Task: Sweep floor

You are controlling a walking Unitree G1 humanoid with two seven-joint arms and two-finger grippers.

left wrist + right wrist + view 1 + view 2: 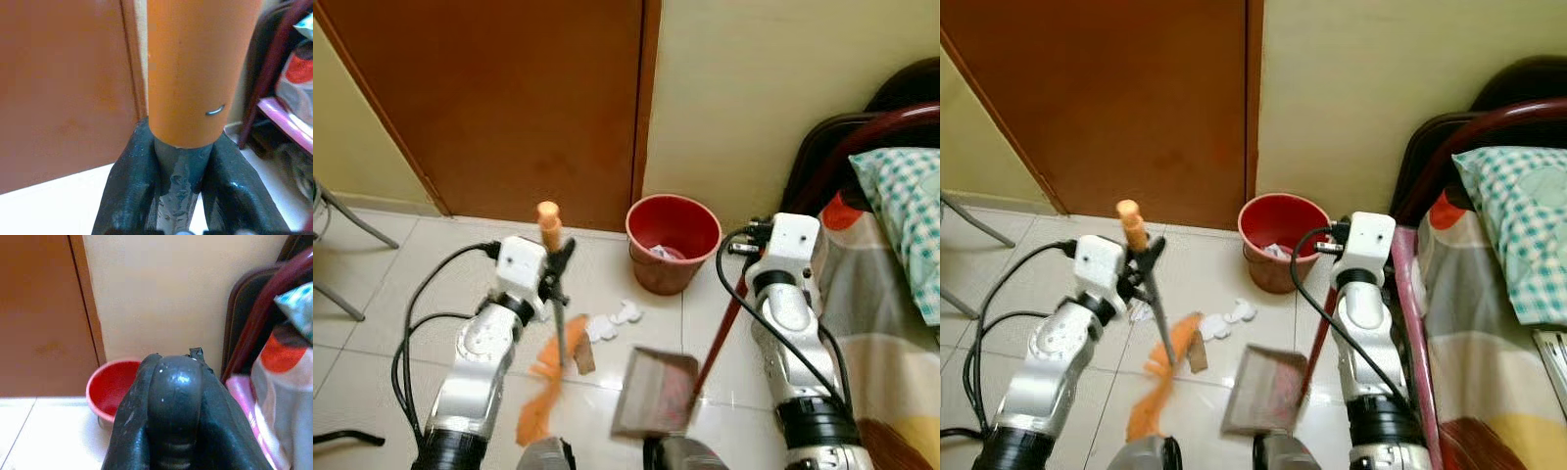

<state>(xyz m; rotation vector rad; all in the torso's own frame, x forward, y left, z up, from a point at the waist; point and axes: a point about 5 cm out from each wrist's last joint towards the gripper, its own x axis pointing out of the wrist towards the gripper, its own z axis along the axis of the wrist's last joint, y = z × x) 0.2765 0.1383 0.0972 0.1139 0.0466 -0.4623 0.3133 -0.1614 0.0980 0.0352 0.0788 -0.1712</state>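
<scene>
Left gripper point(558, 262) clamps the broom handle point(548, 223), orange bristles point(546, 377) on the tiled floor point(431, 284) beside white paper scraps point(612, 321). Right gripper point(176, 401) is closed around the dustpan handle point(717, 338); dustpan point(656, 392) rests near a red bucket point(673, 240) by the door point(509, 98).

The floor tiles point(401, 294) look glossy, the red bucket point(673, 242) is smooth plastic, the door point(509, 108) is matt wood.
</scene>
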